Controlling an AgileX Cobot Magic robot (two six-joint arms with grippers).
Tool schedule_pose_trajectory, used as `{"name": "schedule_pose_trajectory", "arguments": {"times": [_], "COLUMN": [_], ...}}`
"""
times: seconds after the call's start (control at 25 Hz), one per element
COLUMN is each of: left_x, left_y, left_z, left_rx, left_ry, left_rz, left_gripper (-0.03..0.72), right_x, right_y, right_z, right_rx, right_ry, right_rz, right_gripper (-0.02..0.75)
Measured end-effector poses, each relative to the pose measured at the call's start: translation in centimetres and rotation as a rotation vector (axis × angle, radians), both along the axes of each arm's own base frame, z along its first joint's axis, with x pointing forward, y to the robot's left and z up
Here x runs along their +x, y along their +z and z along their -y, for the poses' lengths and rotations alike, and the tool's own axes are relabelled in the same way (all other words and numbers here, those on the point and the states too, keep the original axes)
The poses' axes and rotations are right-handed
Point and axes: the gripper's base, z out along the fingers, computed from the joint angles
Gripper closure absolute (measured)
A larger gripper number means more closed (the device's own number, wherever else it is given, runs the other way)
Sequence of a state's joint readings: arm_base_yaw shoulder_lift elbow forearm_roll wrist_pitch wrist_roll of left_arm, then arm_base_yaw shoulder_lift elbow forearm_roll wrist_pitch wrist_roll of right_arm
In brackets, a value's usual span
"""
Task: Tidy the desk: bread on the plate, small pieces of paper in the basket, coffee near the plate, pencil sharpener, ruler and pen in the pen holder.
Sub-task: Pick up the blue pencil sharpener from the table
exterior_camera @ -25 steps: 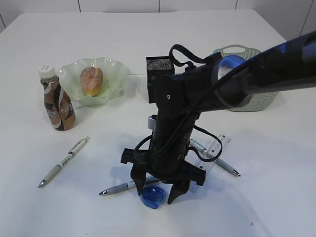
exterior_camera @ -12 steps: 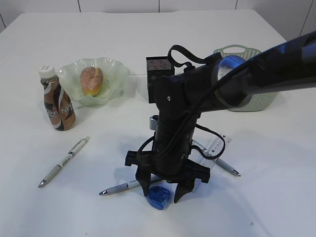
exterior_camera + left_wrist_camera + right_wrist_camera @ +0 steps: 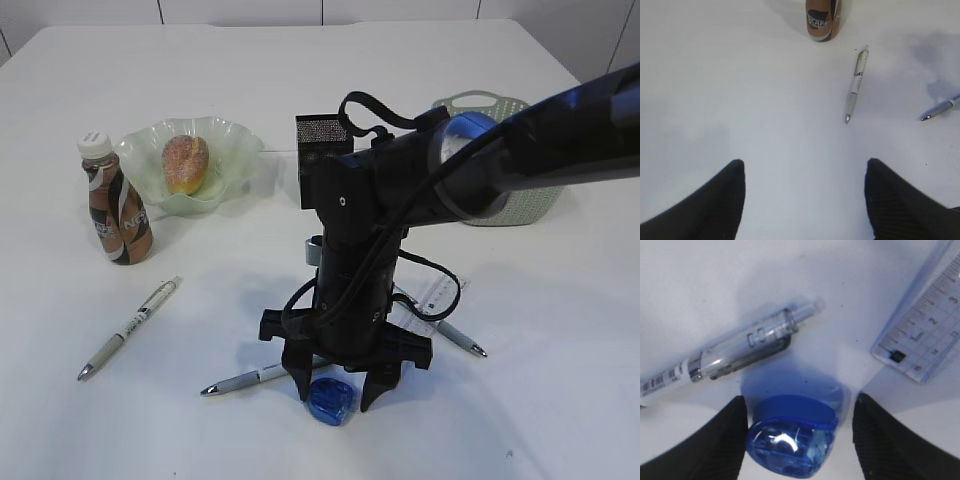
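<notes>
Since a second ago our right tool (image 3: pixel 346 392) has shifted right, and the sharpener (image 3: pixel 330 400) now sits squarely between its fingers instead of off to the lower left of them. We read that as the grasp being lined up: the fingers stand spread on either side, not yet closed on it, so the sharpener still rests on the table (image 3: pixel 560 380) at the bottom centre of the exterior frame. Bread (image 3: pixel 185 163) already lies on the plate (image 3: pixel 236 140) at upper left, with coffee (image 3: pixel 113 200) just beside it, so those parts look done.

Our right wrist view shows what the arm hides from outside: the sharpener (image 3: pixel 792 435) fills the gap between the fingers, with a clear pen (image 3: pixel 747 347) just above it and the ruler (image 3: pixel 927 335) at upper right, both close enough to get nudged. Our left wrist view shows the left tool (image 3: pixel 805 200) released, hanging over bare table, with another pen (image 3: pixel 856 82) lying below the coffee (image 3: pixel 822 19).
</notes>
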State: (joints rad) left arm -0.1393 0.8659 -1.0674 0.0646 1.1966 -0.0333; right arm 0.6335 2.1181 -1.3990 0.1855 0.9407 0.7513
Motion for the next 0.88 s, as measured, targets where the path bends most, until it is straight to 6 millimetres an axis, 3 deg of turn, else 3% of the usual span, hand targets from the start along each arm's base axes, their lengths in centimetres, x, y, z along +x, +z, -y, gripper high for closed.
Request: {"name": "schedule_pose_trajectory", "arguments": {"times": [0.32, 0.88], "left_x": [0.00, 0.00], "left_y": [0.00, 0.00], "left_z": [0.00, -0.02], "left_rx": [0.000, 0.002], "left_ry": [0.000, 0.001], "left_rz": [0.000, 0.000], "left_gripper": [0.162, 0.162], "right_x": [-0.04, -0.01], "right_y": [0.00, -0.01], "right_z": [0.02, 0.10], "right_rx": [-0.003, -0.008], "right_ry": [-0.002, 0.041], "right_rz": [-0.004, 0.003], "right_gripper": [0.335, 0.343]}}
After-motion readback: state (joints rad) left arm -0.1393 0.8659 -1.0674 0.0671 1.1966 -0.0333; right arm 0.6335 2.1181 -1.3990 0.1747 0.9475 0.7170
